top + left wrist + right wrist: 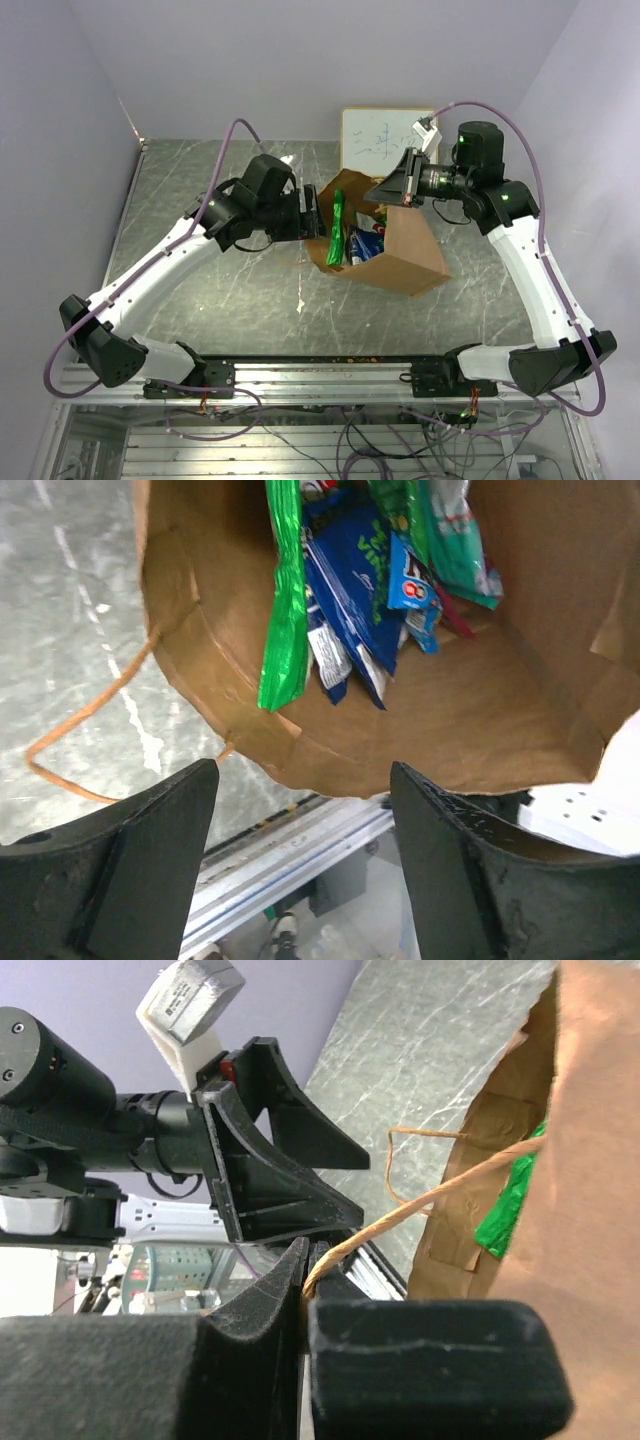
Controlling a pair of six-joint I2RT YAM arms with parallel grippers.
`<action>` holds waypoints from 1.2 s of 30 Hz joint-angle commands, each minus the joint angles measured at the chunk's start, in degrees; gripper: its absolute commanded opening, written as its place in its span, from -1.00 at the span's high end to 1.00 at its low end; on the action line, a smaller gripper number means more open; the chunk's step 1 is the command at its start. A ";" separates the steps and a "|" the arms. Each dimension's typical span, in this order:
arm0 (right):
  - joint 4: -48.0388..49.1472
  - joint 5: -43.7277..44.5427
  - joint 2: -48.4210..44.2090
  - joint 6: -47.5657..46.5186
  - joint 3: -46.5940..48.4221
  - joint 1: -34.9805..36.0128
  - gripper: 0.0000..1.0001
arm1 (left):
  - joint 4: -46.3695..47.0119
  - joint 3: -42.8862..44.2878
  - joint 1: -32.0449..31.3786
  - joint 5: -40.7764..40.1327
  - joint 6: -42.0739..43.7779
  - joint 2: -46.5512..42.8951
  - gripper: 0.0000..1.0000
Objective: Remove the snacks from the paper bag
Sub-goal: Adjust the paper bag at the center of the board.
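snacks (350, 590) inside paper bag (450, 720); left hand (302, 778) spread wide at mouth; right hand (305, 1295) pinching bag handle (440, 1195)

brown paper bag (410, 255), green packet (283, 610), blue packet (352, 592)

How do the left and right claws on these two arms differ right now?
The left gripper has its jaws wide apart and holds nothing. The right gripper has its jaws pinched shut on the thin handle of the paper bag. The left gripper faces the bag's open mouth, where the snacks show, while the right gripper sits off by the handle. Both are black two-finger claws close to the same bag.
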 commanded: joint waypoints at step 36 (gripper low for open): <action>-25.32 53.72 14.61 -43.04 40.40 0.56 1.00 | 13.54 -0.45 -1.17 25.49 -3.29 17.43 0.86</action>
